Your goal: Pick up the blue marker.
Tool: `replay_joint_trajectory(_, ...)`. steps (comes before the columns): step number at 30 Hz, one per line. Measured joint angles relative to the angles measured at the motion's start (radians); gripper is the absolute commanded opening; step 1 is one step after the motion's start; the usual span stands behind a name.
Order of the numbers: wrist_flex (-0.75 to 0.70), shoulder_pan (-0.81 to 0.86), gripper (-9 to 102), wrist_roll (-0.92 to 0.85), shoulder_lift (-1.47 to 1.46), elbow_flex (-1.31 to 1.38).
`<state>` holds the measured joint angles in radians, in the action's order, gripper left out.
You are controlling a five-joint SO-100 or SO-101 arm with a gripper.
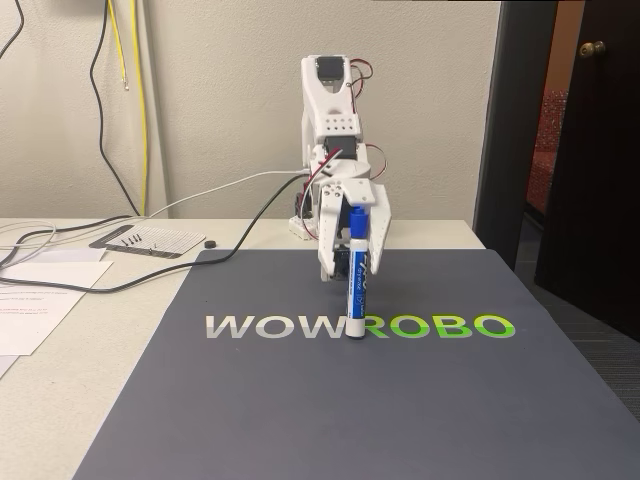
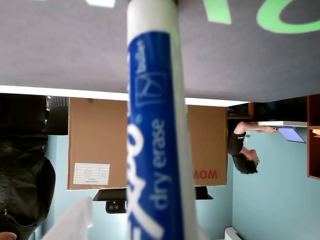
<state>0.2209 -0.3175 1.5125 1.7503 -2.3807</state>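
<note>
So your gripper (image 1: 352, 262) is part open around the marker (image 1: 356, 280) right now, and you can see it clearly in the fixed view: the white fingers are apart on either side of the upper part of the barrel just under the blue cap, and the marker stands pretty much upright with its white bottom end down at the grey mat (image 1: 300, 400), right around the gap between the W and the R of the WOWROBO lettering (image 1: 440, 326). The tip is resting on the mat. The arm is straight behind it, hunched over, with red and black wires looping off the wrist. In the wrist view the marker (image 2: 155, 150) runs down the middle of the frame, blue label with "dry erase" on it, and that picture is upside down, so the mat (image 2: 65, 45) is up top. As for containers, there's one cardboard box (image 2: 95, 145) past the mat edge, closed, white label on its face, so you can't see what's in it. Off to the left of the mat in the fixed view you've got papers (image 1: 40, 295) and cables (image 1: 120, 275) on the table (image 1: 60, 390)
</note>
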Motion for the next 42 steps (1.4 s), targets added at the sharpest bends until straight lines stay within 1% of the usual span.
replay_joint_trajectory(3,-0.071,0.012,20,-0.041,0.040,0.000)
replay_joint_trajectory(8,-0.138,0.014,20,-0.071,0.083,0.000)
replay_joint_trajectory(16,-0.410,0.014,18,-0.216,0.235,-0.002)
replay_joint_trajectory(22,-0.574,0.014,17,-0.331,0.336,0.000)
replay_joint_trajectory(26,-0.718,0.034,17,-0.462,0.411,-0.002)
replay_joint_trajectory(35,-0.960,0.081,17,-0.695,0.485,-0.002)
replay_joint_trajectory(40,-1.035,0.094,18,-0.816,0.502,-0.002)
replay_joint_trajectory(42,-1.057,0.094,18,-0.923,0.508,-0.006)
